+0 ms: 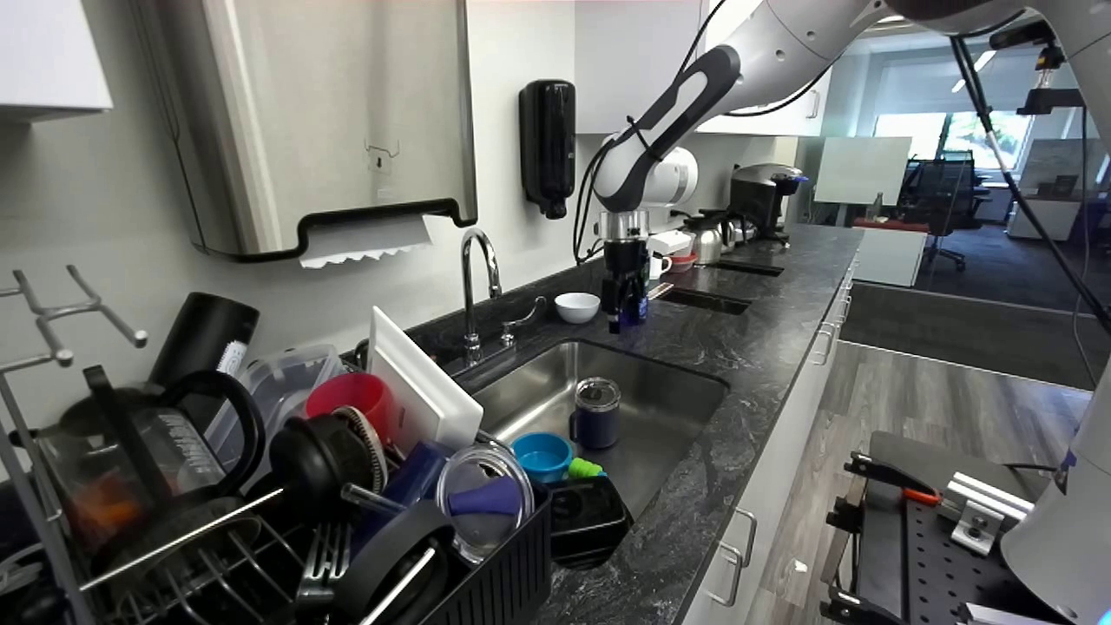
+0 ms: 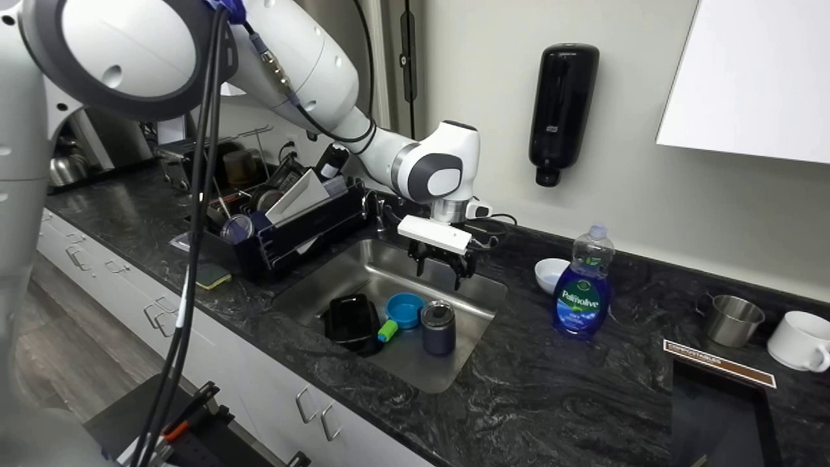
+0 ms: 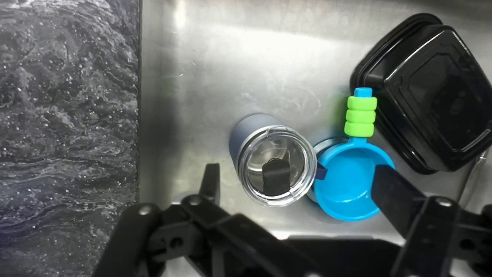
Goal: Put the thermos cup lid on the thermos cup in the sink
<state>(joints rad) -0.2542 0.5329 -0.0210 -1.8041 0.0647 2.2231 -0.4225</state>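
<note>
Sink (image 1: 667,406) and chair (image 1: 946,195) show an office kitchenette.

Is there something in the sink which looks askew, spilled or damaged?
The black container lies askew in the sink, seemingly bottom up, unlike the upright mug, which has its lid on. I see no spill or damage.

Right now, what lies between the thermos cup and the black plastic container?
The wrist view shows a blue, green-handled cup between the thermos cup and the black plastic container.

In the sink (image 3: 207,73), apart from every edge, the upright navy thermos cup (image 2: 439,337) is capped by a clear lid (image 3: 276,166).
</note>
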